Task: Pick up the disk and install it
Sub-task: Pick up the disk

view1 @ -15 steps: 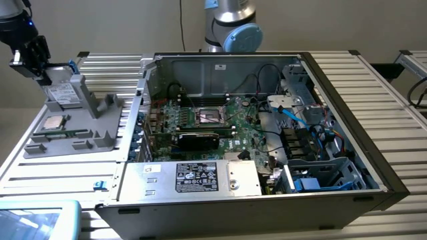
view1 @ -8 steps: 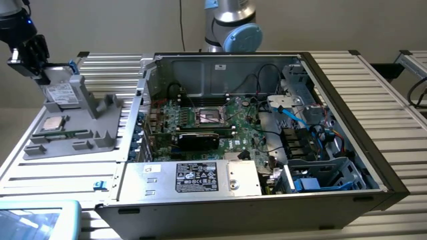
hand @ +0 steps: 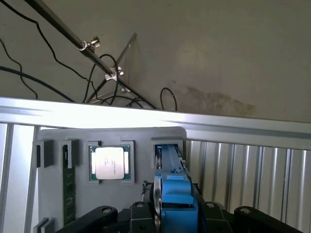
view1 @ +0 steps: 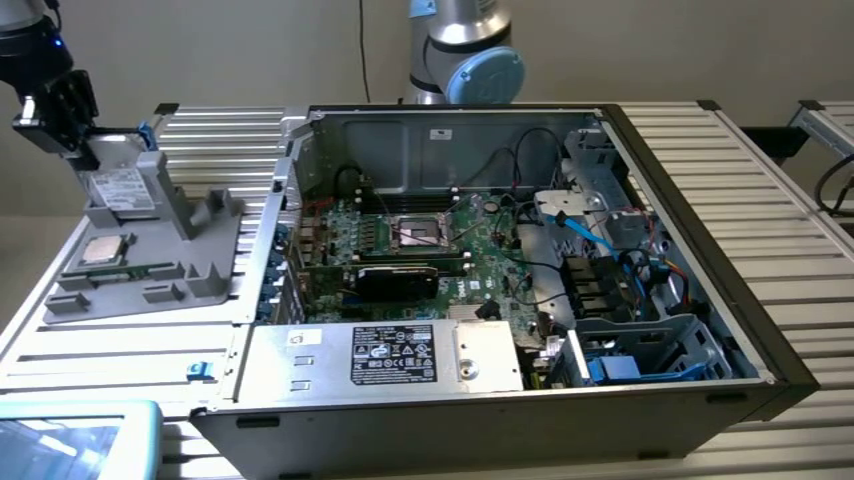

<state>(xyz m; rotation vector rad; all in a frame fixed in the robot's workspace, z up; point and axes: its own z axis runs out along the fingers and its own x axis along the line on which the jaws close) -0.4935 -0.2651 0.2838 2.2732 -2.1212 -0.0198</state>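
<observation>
I am pinching the upright disk (view1: pixel 120 188) between the fingers (hand: pixel 210 208), its long axis running down into the holder (view1: pixel 200 215).

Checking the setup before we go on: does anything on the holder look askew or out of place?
Nothing stands out. The disk stands upright in the grey holder with the gripper at its top edge; the CPU chip lies flat in its recess.

Exterior view: soft even light, case (view1: pixel 400 150) interior shadowed. Wrist view: glare along table rail (hand: pixel 218 124), wall (hand: pixel 218 58) dim.
</observation>
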